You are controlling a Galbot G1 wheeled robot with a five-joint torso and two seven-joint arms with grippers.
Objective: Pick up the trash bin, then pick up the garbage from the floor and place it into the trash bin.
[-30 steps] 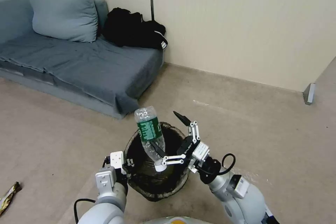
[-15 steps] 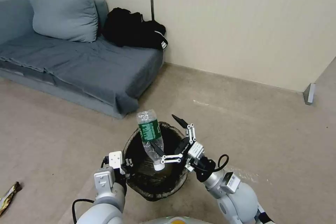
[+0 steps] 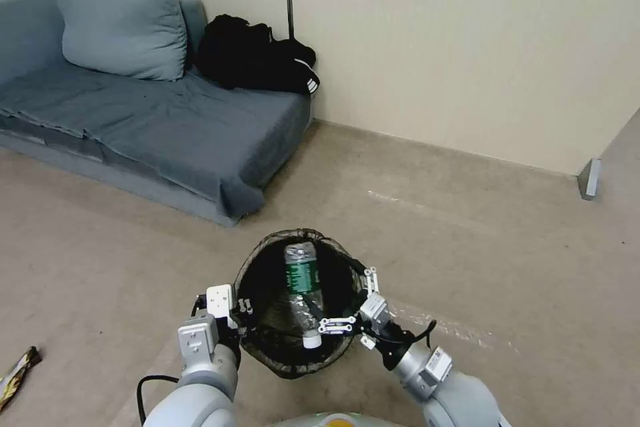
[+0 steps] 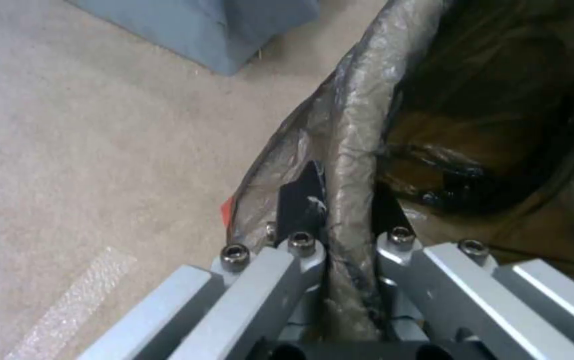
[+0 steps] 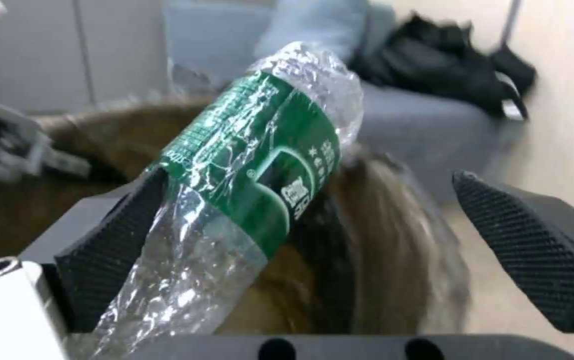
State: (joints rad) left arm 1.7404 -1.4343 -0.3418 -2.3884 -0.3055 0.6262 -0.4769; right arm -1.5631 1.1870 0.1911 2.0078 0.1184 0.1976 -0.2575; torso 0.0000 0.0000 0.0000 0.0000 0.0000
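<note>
Now bottle [image 3: 303, 287] in trash bin [image 3: 267, 267], right gripper [image 3: 340, 300] open, left gripper [image 3: 241, 320] clamping rim; sofa [image 3: 133, 120] nearby.

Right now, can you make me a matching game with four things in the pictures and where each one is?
Things:
1. bottle
2. left tool
3. black bag
4. wrapper

Places:
A. on the sofa, by the wall
B. on the floor, far out on the robot's left
C. inside the bin, leaning
D. clamped on the bin's rim

Pairs: 1-C, 2-D, 3-A, 4-B
</note>
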